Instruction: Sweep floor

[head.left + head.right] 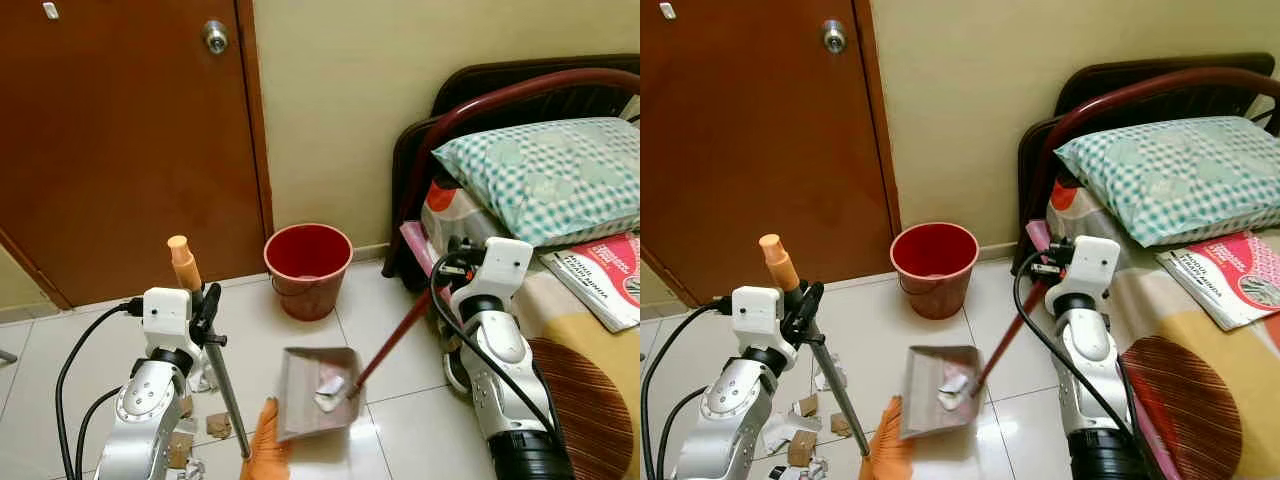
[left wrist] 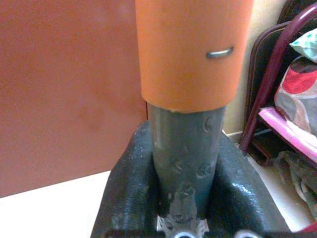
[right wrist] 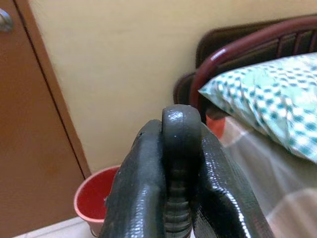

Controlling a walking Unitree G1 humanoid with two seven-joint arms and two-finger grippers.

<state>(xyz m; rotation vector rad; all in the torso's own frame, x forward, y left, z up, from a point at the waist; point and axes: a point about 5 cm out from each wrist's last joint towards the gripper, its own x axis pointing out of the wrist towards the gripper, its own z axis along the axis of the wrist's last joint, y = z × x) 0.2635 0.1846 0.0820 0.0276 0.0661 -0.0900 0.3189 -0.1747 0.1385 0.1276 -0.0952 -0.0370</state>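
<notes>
Left claw grips the broom slanting floorward; right claw clamps the dustpan handle.

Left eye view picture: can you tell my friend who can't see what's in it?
A robot's left gripper holds a broom and its right gripper holds a dustpan with paper scraps in it. A red bucket stands by a brown door.
</notes>
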